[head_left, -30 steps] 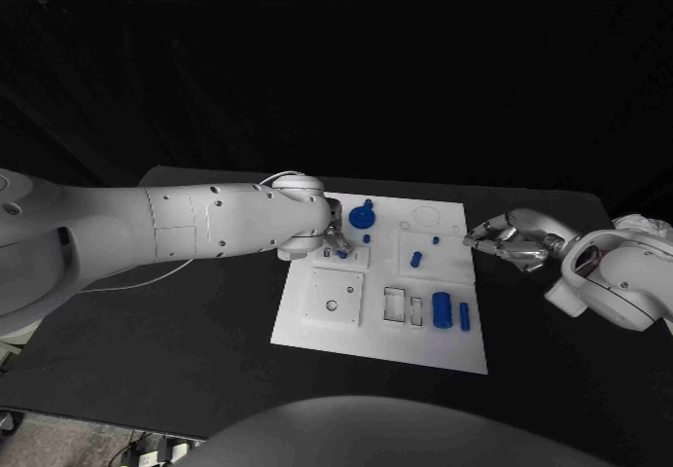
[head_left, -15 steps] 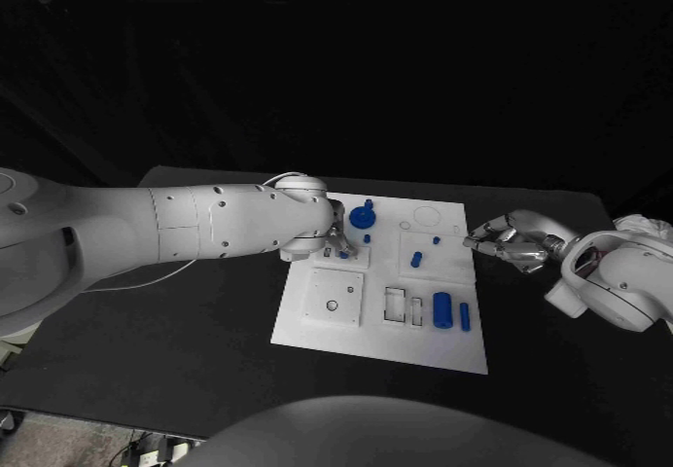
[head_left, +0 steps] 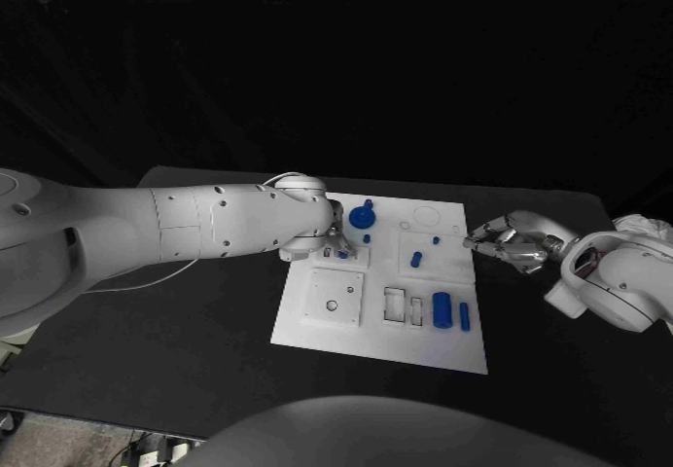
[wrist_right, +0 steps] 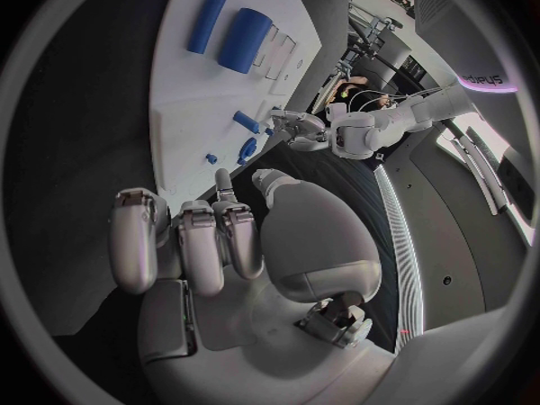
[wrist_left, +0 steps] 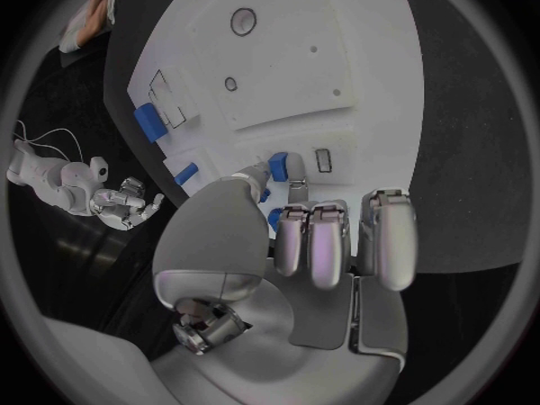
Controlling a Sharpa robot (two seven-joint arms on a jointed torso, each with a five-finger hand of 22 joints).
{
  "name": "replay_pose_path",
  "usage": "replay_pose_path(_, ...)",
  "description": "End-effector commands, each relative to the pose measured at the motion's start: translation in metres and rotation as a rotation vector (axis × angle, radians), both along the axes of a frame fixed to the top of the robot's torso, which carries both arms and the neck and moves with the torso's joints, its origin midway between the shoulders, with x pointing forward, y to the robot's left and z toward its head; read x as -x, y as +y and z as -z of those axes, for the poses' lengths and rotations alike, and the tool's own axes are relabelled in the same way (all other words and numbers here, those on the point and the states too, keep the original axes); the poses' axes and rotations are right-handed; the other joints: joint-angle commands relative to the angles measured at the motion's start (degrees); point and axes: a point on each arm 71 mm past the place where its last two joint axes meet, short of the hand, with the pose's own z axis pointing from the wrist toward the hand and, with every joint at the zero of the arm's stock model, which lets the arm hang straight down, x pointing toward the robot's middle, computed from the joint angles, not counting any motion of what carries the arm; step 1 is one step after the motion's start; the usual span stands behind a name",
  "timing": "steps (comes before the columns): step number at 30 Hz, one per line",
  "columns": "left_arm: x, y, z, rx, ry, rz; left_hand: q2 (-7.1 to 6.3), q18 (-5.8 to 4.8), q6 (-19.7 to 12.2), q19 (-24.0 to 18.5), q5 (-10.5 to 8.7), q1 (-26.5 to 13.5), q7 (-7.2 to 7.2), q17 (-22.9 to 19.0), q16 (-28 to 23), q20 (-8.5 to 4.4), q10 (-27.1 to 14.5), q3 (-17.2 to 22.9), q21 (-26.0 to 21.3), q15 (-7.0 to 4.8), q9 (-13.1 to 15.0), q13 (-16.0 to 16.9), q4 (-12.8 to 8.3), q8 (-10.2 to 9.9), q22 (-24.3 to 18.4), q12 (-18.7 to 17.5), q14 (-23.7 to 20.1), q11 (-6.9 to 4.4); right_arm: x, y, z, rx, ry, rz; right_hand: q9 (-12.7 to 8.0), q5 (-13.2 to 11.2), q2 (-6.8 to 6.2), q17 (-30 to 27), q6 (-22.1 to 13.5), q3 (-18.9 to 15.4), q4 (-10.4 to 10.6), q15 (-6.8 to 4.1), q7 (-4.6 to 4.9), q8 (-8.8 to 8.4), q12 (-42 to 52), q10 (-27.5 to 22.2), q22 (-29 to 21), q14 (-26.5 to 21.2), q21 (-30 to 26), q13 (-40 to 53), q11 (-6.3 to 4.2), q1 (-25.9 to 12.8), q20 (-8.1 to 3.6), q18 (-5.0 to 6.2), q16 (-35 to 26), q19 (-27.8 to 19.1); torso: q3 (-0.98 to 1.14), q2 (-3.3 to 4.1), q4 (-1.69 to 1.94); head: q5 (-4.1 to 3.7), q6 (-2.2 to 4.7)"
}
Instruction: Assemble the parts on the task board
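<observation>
The left hand is down over the far left part of the task board, fingertips right at a small blue part by a little slot. From the left wrist view the fingers are curled in close together, thumb tip reaching toward that small blue part, and a second blue piece sits just under the fingers. Whether the hand actually pinches the part or only touches it, I cannot tell; the fingertips hide the contact.

Over on the other side, the right hand hovers at the board's right edge, off the white surface, above the black table. In the right wrist view its fingers are bent inward side by side, with nothing between them and the thumb.

On the board itself: a round blue knob part stands near the far edge, just beside the left hand. A small blue peg lies next to it. A slanted blue pin rests mid-board, a tiny blue stud beyond it. Nearer the robot, a thick blue cylinder and a thinner blue bar lie side by side, right of two rectangular slots.
</observation>
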Motion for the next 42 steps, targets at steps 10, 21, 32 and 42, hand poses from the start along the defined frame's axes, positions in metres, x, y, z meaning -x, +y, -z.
replay_pose_path(10,0.001,0.001,0.001,-0.024,0.016,-0.019,0.34,0.14,-0.79,1.1,0.01,-0.08,0.41,15.09,0.14,0.54,5.95,-0.64,-0.37,0.55,0.03,15.09,-0.39,-0.89,8.13,0.14,5.92,0.68,0.001,0.001,0.002,0.002,0.019,-0.012,0.1,0.26,-0.09,15.1,0.37,0.34,-0.13,0.3,0.18,-0.24,0.22,5.86,11.35,5.98,-0.36,15.08,0.41,0.29,-0.09,0.63,0.2,-0.33,-0.04,-0.01,0.03,0.03,0.0)
replay_pose_path(21,0.0,0.001,0.002,-0.008,0.014,-0.021,0.23,0.14,-0.56,1.12,-4.06,-3.71,0.79,15.09,0.14,0.87,5.95,-4.42,-0.45,0.88,0.55,15.09,0.19,-1.64,8.24,0.14,5.92,1.02,0.002,0.0,0.003,0.004,0.023,-0.01,0.12,0.21,-0.1,15.1,0.43,0.44,-0.16,0.33,0.21,-0.23,0.22,5.86,11.34,5.98,-0.41,15.08,0.46,0.34,-0.07,0.64,0.2,-0.37,-0.01,-0.05,0.06,0.11,0.0)
replay_pose_path(32,0.0,0.004,0.002,-0.015,0.011,-0.035,0.12,0.08,-0.45,1.34,-7.02,-6.87,0.88,15.09,0.14,0.99,5.95,-8.12,-0.37,0.93,1.07,15.09,0.21,-2.48,8.58,0.14,5.92,1.11,0.002,0.0,0.004,0.004,0.024,-0.01,0.12,0.2,-0.1,15.1,0.43,0.45,-0.17,0.33,0.21,-0.23,0.22,5.86,11.35,5.98,-0.38,15.08,0.46,0.34,-0.07,0.63,0.2,-0.34,-0.04,0.01,0.02,0.2,0.0)
replay_pose_path(42,0.0,0.012,0.0,-0.006,-0.019,-0.065,-1.52,0.0,0.28,1.66,-7.49,-10.11,0.58,15.09,0.14,0.76,5.95,-11.58,-0.17,0.68,2.15,15.09,0.43,-2.01,8.99,0.14,5.92,0.83,0.002,-0.001,0.005,0.003,0.024,-0.008,0.13,0.17,-0.12,15.1,0.45,0.49,-0.18,0.34,0.22,-0.24,0.22,5.86,11.32,5.98,-0.44,15.08,0.47,0.36,-0.06,0.65,0.2,-0.4,-0.03,-0.01,0.13,0.11,0.0)
